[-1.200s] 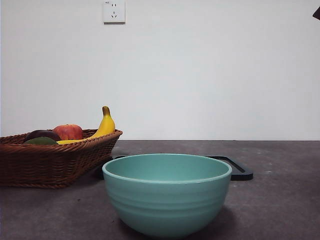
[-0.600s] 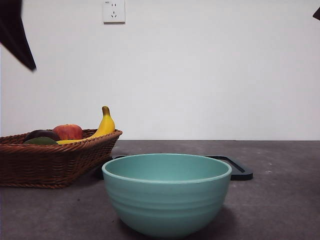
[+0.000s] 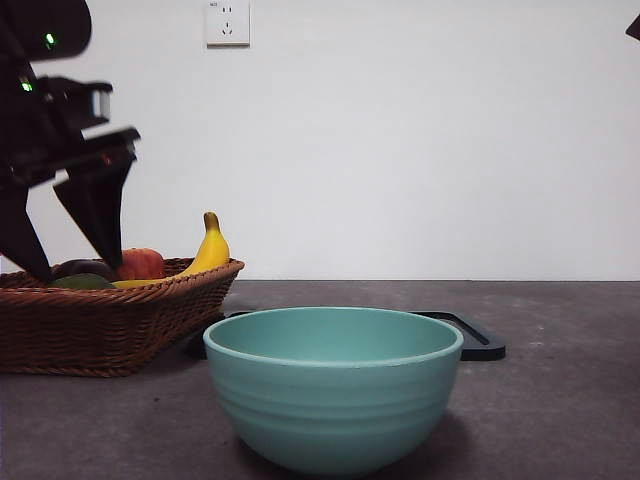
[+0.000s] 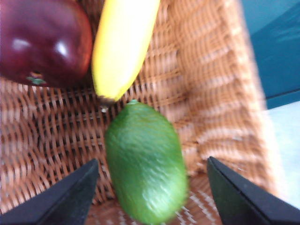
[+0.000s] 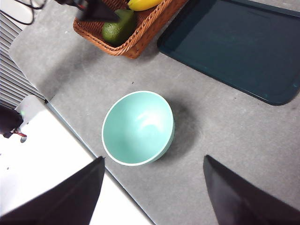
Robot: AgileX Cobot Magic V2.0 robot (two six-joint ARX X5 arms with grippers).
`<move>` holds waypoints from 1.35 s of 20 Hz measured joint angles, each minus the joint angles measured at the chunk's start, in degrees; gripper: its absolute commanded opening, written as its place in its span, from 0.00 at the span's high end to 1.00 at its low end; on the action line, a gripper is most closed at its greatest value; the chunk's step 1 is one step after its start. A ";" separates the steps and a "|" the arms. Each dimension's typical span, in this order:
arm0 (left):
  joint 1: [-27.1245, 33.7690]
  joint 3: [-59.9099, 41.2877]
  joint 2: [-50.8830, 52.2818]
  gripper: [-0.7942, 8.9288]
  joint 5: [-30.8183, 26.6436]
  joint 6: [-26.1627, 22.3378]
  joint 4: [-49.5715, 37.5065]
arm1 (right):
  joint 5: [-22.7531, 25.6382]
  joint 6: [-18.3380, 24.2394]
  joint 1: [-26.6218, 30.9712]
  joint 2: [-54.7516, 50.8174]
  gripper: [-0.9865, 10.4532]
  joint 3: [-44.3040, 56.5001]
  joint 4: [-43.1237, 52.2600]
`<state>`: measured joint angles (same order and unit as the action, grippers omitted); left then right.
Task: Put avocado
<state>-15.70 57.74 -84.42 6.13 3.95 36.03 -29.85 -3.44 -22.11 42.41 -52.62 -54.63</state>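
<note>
The avocado (image 4: 146,164) is a green oval fruit lying in the wicker basket (image 4: 215,93). My left gripper (image 4: 152,197) is open, one jaw on each side of the avocado, just above it. In the front view the left gripper (image 3: 70,255) hangs over the basket's (image 3: 110,320) left part, where the avocado (image 3: 82,283) shows as a green sliver at the rim. The right wrist view shows the avocado (image 5: 118,27) in the basket (image 5: 140,37) too. My right gripper (image 5: 152,187) is open and empty, above the table, off to the right of the teal bowl (image 5: 138,127).
In the basket lie a yellow banana (image 4: 123,44), a dark red-purple fruit (image 4: 44,42) and a red apple (image 3: 145,264). The teal bowl (image 3: 333,385) stands at the front centre. A dark tray (image 5: 234,47) lies flat behind it.
The left arm has come down from the top left corner to the basket, its open jaws now over the avocado. The fruit, bowl and tray have not moved.
</note>
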 measured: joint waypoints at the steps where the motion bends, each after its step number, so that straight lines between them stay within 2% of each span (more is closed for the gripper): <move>1: -0.17 0.02 -1.05 0.53 -0.63 -0.04 -0.22 | 0.00 0.00 0.00 0.00 0.62 0.00 0.00; 7: -0.68 0.09 -5.51 0.55 -1.86 -0.22 -1.55 | 0.00 0.00 0.00 0.00 0.62 0.00 0.00; 9: -0.68 0.09 -6.40 0.67 -1.79 -0.24 -1.53 | 0.00 0.00 0.00 0.00 0.62 0.00 0.00; 11: -0.70 0.11 -6.38 0.74 -1.90 -0.24 -1.55 | 0.00 0.00 0.00 0.00 0.62 0.00 0.00; 16: -0.72 1.01 -5.86 0.74 -1.92 -0.22 0.33 | 0.00 0.00 0.00 0.00 0.62 0.00 0.00; 19: -1.49 2.64 -1.60 0.74 -1.66 -0.07 2.69 | 0.00 0.00 0.00 0.00 0.62 0.00 0.00; 23: -5.70 5.42 8.61 0.74 3.93 0.02 4.81 | 0.02 0.00 0.00 0.00 0.62 0.00 0.02; 27: -14.93 5.42 13.90 0.74 7.63 0.72 6.03 | 0.11 0.00 0.00 0.00 0.62 0.00 0.02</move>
<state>-30.63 63.16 -70.52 13.76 4.67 42.06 -29.74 -3.44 -22.11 42.41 -52.62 -54.61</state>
